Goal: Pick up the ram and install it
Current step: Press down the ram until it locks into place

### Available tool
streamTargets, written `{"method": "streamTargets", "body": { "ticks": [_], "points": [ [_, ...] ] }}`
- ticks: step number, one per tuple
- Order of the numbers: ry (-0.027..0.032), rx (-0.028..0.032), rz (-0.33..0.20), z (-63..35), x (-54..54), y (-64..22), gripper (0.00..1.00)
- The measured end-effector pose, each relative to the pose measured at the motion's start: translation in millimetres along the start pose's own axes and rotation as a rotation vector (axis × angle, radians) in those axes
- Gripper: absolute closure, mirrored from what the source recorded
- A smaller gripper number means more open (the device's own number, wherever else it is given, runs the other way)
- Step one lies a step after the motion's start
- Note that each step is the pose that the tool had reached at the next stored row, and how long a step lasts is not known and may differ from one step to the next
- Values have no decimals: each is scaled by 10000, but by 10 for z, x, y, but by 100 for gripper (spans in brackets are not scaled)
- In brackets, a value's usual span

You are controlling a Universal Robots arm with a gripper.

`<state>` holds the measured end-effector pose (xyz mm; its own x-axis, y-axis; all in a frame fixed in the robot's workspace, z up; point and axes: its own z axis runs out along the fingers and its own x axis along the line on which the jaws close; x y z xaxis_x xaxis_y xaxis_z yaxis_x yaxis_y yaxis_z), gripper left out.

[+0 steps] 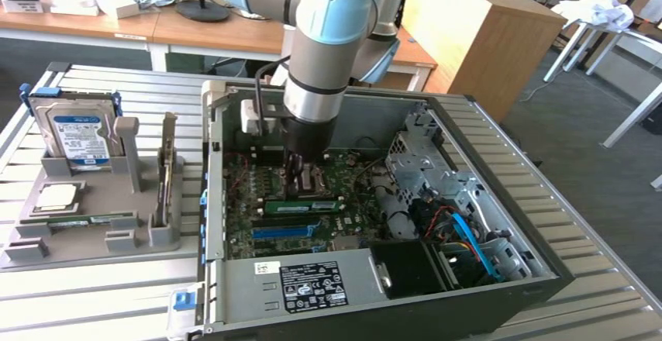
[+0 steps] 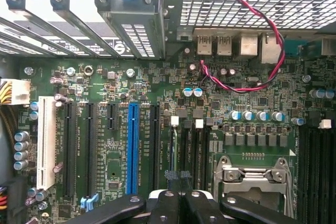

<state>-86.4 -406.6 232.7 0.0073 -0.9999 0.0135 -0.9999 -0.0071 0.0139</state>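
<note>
Slatted metal table (image 1: 93, 294) is seen carrying an open case (image 1: 497, 225), and the pincer (image 1: 308, 172) is lowered inside it, fingers pressed together with nothing visibly gripped. A ram (image 1: 302, 205) is seen lying on the board, just at six o'clock of the pincer, its long axis run three-to-nine. Another stick (image 1: 81, 220) is left in the tray (image 1: 98, 240), well off at nine.
</note>
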Motion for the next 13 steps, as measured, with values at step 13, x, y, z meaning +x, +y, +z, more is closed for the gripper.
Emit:
{"method": "streamTargets", "body": {
  "ticks": [13],
  "points": [
    [0,0,0,32,-1,0,90]
  ]
}}
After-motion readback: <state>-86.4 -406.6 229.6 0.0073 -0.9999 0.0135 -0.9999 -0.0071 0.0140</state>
